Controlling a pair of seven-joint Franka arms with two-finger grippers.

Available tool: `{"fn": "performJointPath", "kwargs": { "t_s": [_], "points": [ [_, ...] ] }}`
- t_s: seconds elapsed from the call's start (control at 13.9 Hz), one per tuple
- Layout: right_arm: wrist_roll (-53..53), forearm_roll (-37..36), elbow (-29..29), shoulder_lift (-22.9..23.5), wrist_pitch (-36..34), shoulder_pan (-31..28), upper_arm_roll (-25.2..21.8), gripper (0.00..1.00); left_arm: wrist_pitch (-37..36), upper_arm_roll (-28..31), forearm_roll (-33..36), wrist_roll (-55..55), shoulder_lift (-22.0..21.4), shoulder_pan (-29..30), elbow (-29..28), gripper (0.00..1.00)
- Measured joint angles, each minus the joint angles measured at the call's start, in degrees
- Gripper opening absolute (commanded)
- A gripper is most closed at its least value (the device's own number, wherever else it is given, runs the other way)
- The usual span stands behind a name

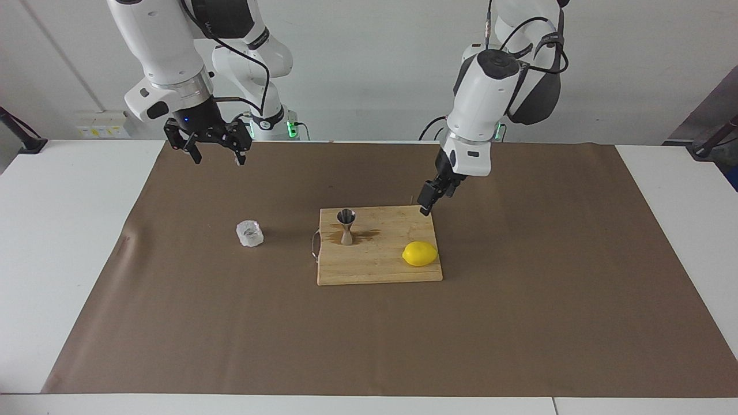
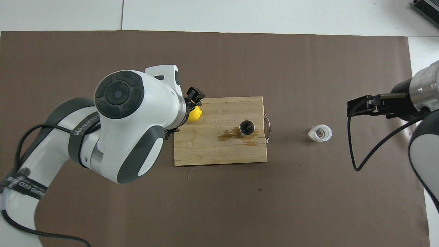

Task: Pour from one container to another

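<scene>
— Brown paper (image 1: 519, 323) covers the white table (image 1: 63, 242); where do the vessels stand?
— On the cutting board (image 1: 380, 268) the steel jigger (image 1: 346, 226) stands upright in a wet patch (image 2: 233, 134), the lemon (image 1: 420, 253) at the board's other end; the glass tumbler (image 1: 249, 233) sits on the paper, toward the right arm's end.
— And the pincers?
— Left gripper (image 1: 428, 203) hangs released above the board's lemon end, grasping nothing; right gripper (image 1: 211, 151) waits, spread and empty, over the paper's edge.
— Why so?
— Probably pouring is finished; both vessels are set down, and the wet patch suggests spill.
</scene>
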Motion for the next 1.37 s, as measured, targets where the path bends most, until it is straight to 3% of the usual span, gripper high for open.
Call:
{"fn": "performJointPath", "kwargs": {
  "t_s": [0.43,0.79,1.01,1.37],
  "points": [
    [0.0,0.0,0.0,0.0,0.0,0.0,0.0,1.0,-4.9,0.1,0.1,21.8,-3.5,9.2,0.0,1.0],
    [0.0,0.0,0.0,0.0,-0.2,-0.1,0.0,1.0,-6.7,0.7,6.2,31.7,-5.3,12.6,0.2,1.0],
    [0.0,0.0,0.0,0.0,-0.2,-0.3,-0.2,1.0,-7.5,1.1,6.2,43.9,-5.3,16.0,0.2,1.0],
    [0.0,0.0,-0.1,0.0,-0.2,-0.3,-0.2,1.0,-12.6,0.3,6.1,51.9,-5.3,16.8,2.2,1.0]
  ]
}}
